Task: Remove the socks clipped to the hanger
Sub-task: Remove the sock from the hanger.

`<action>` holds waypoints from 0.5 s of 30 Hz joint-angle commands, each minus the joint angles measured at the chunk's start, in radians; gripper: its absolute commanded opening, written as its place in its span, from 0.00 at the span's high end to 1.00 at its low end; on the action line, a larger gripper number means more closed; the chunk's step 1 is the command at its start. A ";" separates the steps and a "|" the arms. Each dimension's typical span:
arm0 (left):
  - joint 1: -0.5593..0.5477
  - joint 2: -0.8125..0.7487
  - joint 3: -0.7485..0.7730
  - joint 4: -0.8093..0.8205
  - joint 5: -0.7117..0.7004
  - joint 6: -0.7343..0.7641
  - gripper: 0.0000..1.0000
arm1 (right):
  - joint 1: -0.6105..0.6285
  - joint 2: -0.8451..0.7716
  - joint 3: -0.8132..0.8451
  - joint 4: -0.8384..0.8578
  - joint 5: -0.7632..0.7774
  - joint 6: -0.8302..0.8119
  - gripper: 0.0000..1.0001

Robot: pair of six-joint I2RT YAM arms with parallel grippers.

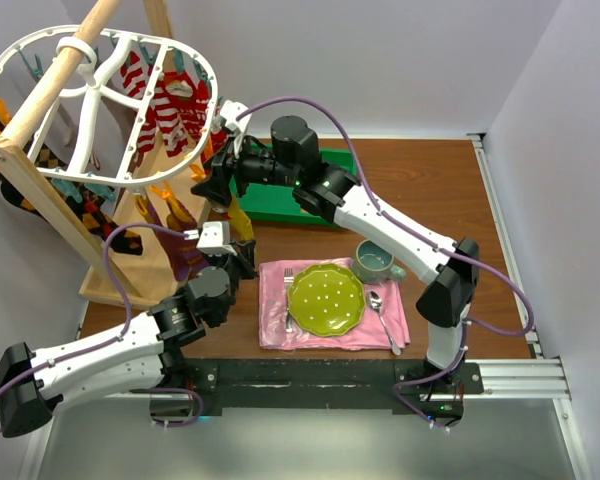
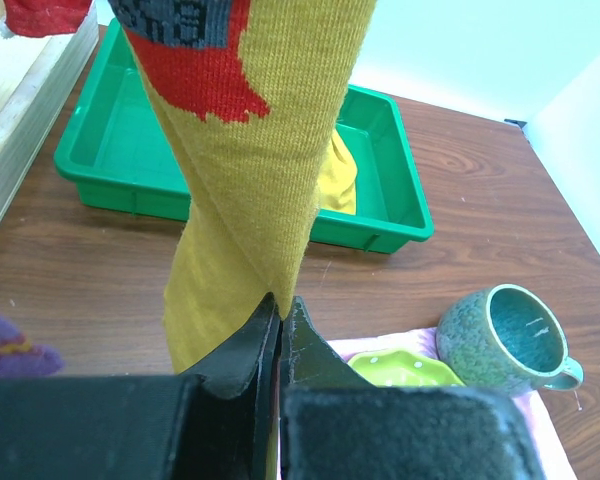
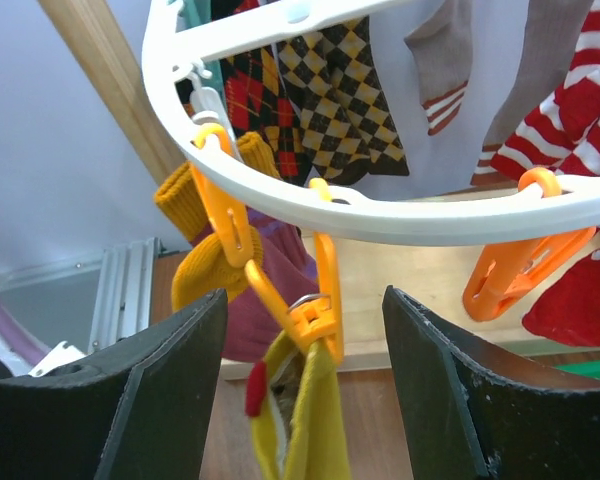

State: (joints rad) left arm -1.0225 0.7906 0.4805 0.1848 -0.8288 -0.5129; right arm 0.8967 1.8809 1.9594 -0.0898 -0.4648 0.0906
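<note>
**Mustard sock pinched low, its clip framed above**

The hanger [image 3: 430,215] is hung from the pole of the wooden rack [image 1: 40,200] over the far left corner of the tabletop [image 1: 440,190]. Several socks are seen clipped to its rim, among them a red-and-white striped sock [image 1: 165,105] and an argyle sock [image 3: 330,90].

The mustard yellow sock [image 2: 260,150] is suspended from an orange clip [image 3: 318,305] on the near side of the rim. Its lower part is clamped tightly by the left gripper [image 2: 280,310], whose jaws are pressed together on the fabric.

The right gripper [image 3: 305,295] is raised under the rim with its jaws spread wide. The orange clip is framed between them, and no contact can be made out.

A green tray [image 2: 110,150] is set by the far edge, with a yellow item lying in it. A mug [image 2: 505,335] is stood beside a pink napkin [image 1: 275,320] by the near edge.
</note>
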 commanded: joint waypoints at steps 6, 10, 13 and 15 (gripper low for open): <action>-0.004 -0.017 0.038 -0.015 -0.004 -0.013 1.00 | -0.001 0.020 0.055 0.045 -0.003 0.041 0.32; -0.004 -0.019 0.038 -0.016 -0.003 -0.015 1.00 | 0.001 0.023 0.056 0.073 -0.008 0.055 0.32; -0.004 -0.019 0.036 -0.016 -0.004 -0.016 1.00 | 0.001 0.020 0.064 0.085 -0.008 0.067 0.32; -0.004 -0.017 0.035 -0.016 -0.003 -0.019 1.00 | -0.001 0.018 0.062 0.085 -0.008 0.078 0.32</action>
State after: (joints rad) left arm -1.0225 0.7780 0.4824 0.1600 -0.8246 -0.5129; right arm 0.8967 1.9251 1.9724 -0.0586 -0.4641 0.1349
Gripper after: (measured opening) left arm 0.023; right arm 0.681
